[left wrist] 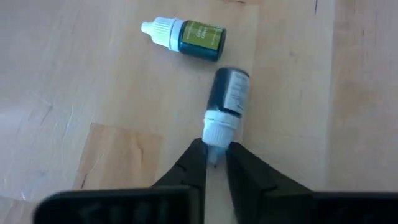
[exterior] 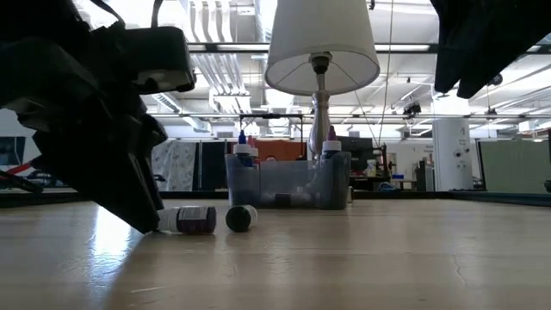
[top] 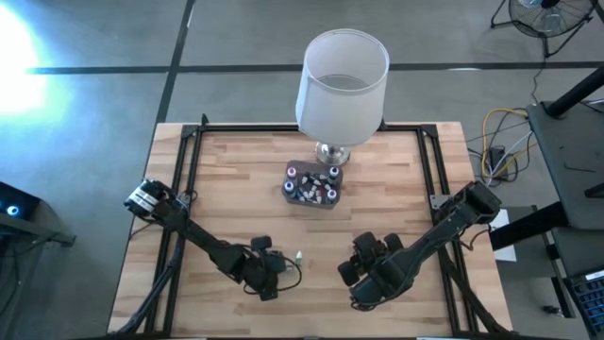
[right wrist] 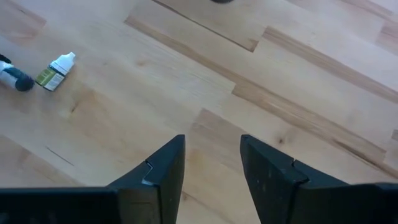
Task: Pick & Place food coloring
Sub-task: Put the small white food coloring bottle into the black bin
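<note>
Left end effector (left wrist: 216, 163) low on the bench (top: 236, 179), clenched on white tip of a dark food coloring bottle (left wrist: 226, 99) lying flat. Green-labelled bottle (left wrist: 186, 37) lies just beside. More bottles in clear tub (top: 310, 183) by lamp (top: 341, 80). Right end effector (right wrist: 211, 163) released, hovering, holding nothing.

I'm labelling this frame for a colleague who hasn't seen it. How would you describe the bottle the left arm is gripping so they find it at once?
Start at the white-shaded lamp at the table's far edge, pass the clear tub of bottles at its base, and come to the near side where the left gripper sits. It is shut on the white tip of the dark bottle lying flat. The loose bottle beside it has a green label; this one's is dark.
</note>
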Robot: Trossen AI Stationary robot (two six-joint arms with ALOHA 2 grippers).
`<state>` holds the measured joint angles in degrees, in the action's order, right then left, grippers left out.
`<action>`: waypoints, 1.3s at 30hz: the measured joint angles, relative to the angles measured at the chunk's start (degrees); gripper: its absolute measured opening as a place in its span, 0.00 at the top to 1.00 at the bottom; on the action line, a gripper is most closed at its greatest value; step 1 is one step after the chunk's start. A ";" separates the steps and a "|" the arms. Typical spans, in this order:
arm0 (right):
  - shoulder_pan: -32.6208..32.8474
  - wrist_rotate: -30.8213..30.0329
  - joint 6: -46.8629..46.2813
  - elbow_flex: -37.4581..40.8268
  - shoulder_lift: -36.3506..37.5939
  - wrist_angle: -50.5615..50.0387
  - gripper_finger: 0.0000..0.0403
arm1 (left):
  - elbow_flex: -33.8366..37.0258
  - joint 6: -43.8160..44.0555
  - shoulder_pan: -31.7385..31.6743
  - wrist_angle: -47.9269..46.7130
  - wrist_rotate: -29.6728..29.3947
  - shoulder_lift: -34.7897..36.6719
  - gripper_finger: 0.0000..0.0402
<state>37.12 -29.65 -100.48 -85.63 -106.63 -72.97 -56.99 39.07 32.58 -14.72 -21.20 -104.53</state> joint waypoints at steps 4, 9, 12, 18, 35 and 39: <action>0.00 0.13 -0.03 0.36 0.00 0.03 0.64 | -1.56 -5.04 -0.67 0.02 0.73 -0.04 0.99; 0.00 0.18 -0.03 0.71 -0.01 0.04 0.64 | -1.86 -7.57 -2.16 -0.07 1.91 -0.04 0.96; 0.00 0.20 -0.03 0.73 -0.02 0.06 0.64 | -1.79 -4.82 -3.33 -1.58 3.82 -0.04 0.91; 0.00 0.24 -0.01 0.93 -0.02 0.08 0.65 | -2.41 -5.04 -3.65 -1.59 4.64 0.31 0.85; 0.00 0.35 0.41 1.45 -0.02 0.02 0.64 | -2.66 -13.27 -3.99 4.24 3.26 -0.10 0.69; 0.00 1.73 0.83 1.49 -0.02 -0.05 0.64 | -2.69 -14.72 -4.71 4.45 4.80 -1.40 0.69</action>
<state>37.12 -27.92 -99.65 -84.14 -106.65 -73.02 -59.68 24.35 27.86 -10.26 -16.39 -105.93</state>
